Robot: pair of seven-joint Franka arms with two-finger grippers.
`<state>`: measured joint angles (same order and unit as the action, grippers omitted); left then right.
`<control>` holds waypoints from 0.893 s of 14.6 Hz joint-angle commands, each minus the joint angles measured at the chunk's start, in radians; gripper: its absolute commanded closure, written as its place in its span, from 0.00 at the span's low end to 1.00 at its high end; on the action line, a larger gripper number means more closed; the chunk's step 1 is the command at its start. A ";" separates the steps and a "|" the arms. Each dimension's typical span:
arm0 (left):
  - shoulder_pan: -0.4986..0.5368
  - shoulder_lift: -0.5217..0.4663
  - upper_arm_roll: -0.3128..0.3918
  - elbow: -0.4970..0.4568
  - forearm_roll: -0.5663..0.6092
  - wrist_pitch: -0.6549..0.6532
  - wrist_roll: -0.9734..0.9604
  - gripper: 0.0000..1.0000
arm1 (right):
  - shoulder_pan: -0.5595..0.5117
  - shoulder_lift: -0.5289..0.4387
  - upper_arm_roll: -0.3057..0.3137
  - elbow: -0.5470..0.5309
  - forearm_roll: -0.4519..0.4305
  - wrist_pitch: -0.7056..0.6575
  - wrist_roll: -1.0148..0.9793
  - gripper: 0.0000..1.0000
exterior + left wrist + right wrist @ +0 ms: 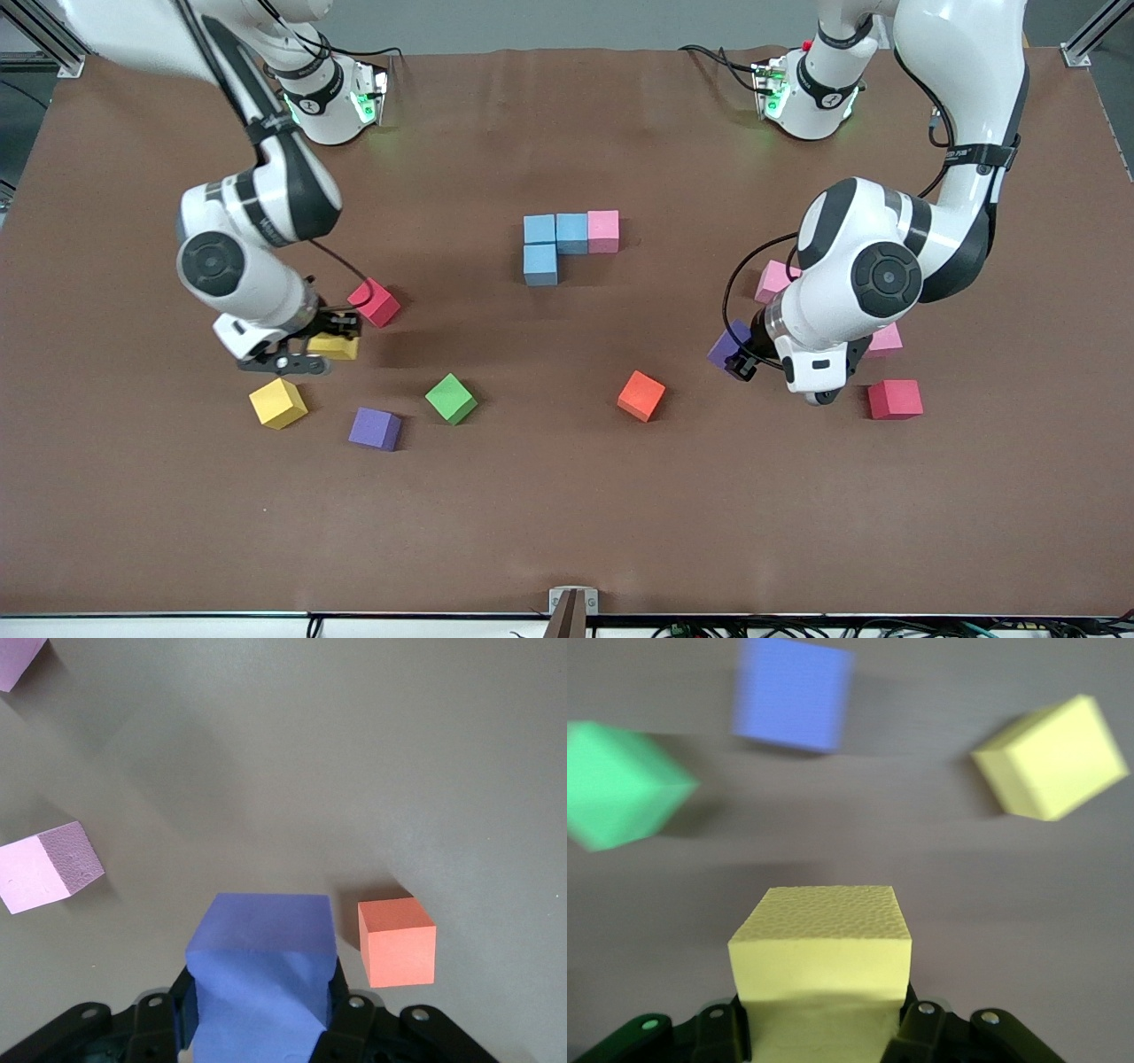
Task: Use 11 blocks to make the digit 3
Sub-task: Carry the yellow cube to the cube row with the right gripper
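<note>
Three light blue blocks (540,264) and a pink block (603,230) sit joined at mid-table. My left gripper (740,354) (261,1014) is shut on a purple block (728,344) (262,957), beside two pink blocks (775,279) (886,341) at the left arm's end. My right gripper (330,344) (822,1019) is shut on a yellow block (337,346) (821,952) at the right arm's end. Loose and nearer the front camera lie a second yellow block (277,403), a purple block (375,429), a green block (451,398) and an orange block (640,395).
A red cube (375,302) lies right beside the right gripper, slightly farther from the front camera. Another red cube (895,399) lies by the left gripper. The brown table (567,514) is bare along its front strip.
</note>
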<state>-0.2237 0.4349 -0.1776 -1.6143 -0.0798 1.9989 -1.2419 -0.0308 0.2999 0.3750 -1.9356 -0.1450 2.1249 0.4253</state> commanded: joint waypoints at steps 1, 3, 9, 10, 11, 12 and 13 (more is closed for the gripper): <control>-0.008 -0.015 0.004 -0.010 -0.012 -0.011 -0.013 0.96 | 0.107 0.019 0.019 0.053 0.007 -0.014 0.035 0.99; -0.005 -0.015 0.003 -0.007 -0.014 -0.011 -0.013 0.96 | 0.193 0.070 0.019 0.107 0.050 -0.011 0.030 0.99; -0.005 -0.012 0.003 -0.006 -0.021 -0.009 -0.014 0.96 | 0.382 0.254 0.005 0.286 0.059 0.000 0.219 1.00; -0.005 -0.012 0.003 -0.004 -0.021 -0.009 -0.014 0.96 | 0.402 0.274 0.002 0.291 0.036 0.019 0.249 1.00; -0.005 -0.012 0.003 -0.004 -0.021 -0.009 -0.014 0.96 | 0.413 0.298 0.002 0.291 0.001 0.061 0.291 1.00; -0.005 -0.013 0.003 -0.004 -0.021 -0.009 -0.014 0.96 | 0.416 0.321 0.002 0.290 -0.031 0.096 0.323 1.00; -0.003 -0.013 0.003 -0.004 -0.023 -0.009 -0.014 0.96 | 0.430 0.343 0.002 0.288 -0.056 0.116 0.351 1.00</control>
<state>-0.2253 0.4349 -0.1779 -1.6143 -0.0798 1.9989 -1.2447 0.3760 0.5905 0.3869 -1.6756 -0.1465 2.2103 0.7124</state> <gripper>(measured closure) 0.441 0.436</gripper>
